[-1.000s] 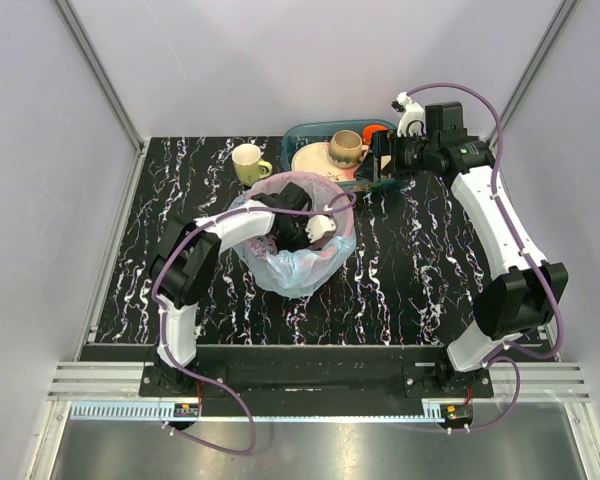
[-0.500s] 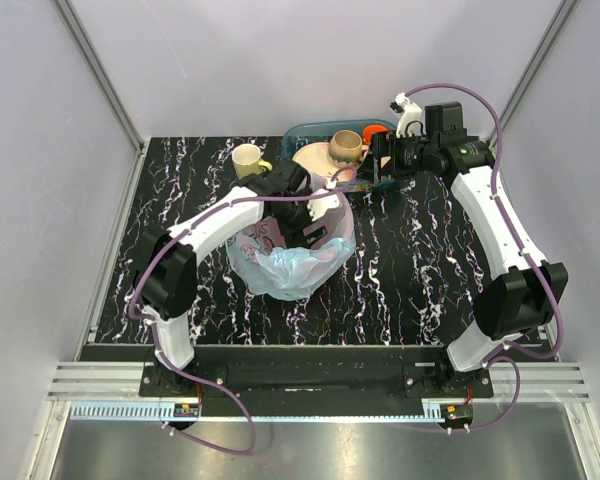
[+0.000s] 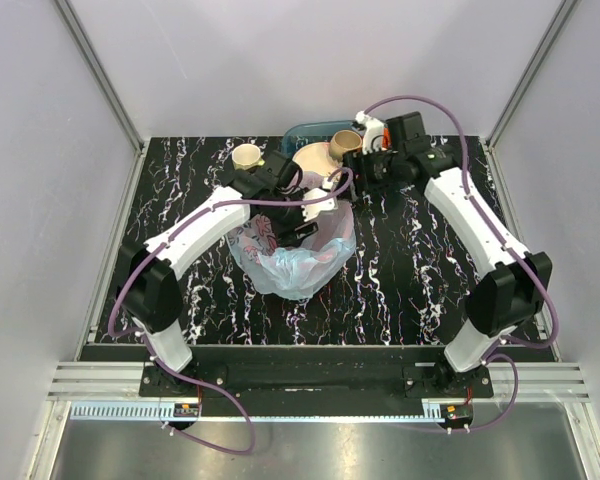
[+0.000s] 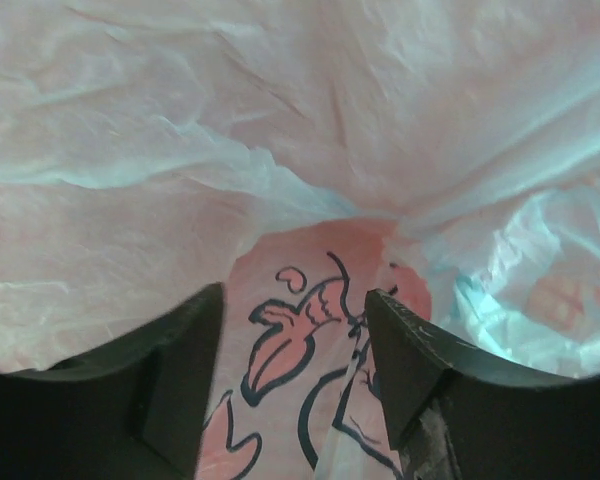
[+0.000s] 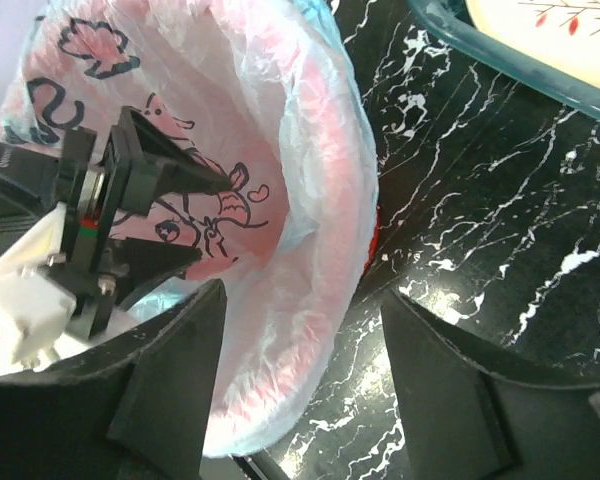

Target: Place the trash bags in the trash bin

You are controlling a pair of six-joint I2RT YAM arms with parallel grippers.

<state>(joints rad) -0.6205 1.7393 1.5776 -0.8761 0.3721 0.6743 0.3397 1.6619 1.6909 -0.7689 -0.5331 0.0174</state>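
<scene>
Plastic film, pale blue and see-through, fills most of what I see: the bag (image 3: 298, 262) sits in the red basket (image 5: 373, 235) near the middle of the tabletop (image 3: 410, 260), just in front of the teal tray (image 3: 302, 133). Its mouth gapes upward and slack film spills over the near side. The film looks pink where the basket shows through, and only a sliver of red rim peeks out on the far right.

My left end effector (image 4: 295, 300) is down inside the bag with its fingers spread. Printed film lies just ahead of them, and I can't see them pinching anything. My right end effector (image 5: 302, 295) hovers outside by the far right rim, also spread, with the bag's edge lined up in the gap between its fingers.

I judge the bag is largely in, and the step in hand is seating it: pressing the film against the wall and settling the mouth on the rim. Next I'd want each side to nip only a thin fold of the edge, then pull it outward and down gently, as this film will tear or drag the light basket.

No brand or legible writing shows, only pink cartoon figures and leaf shapes in dark outline.
</scene>
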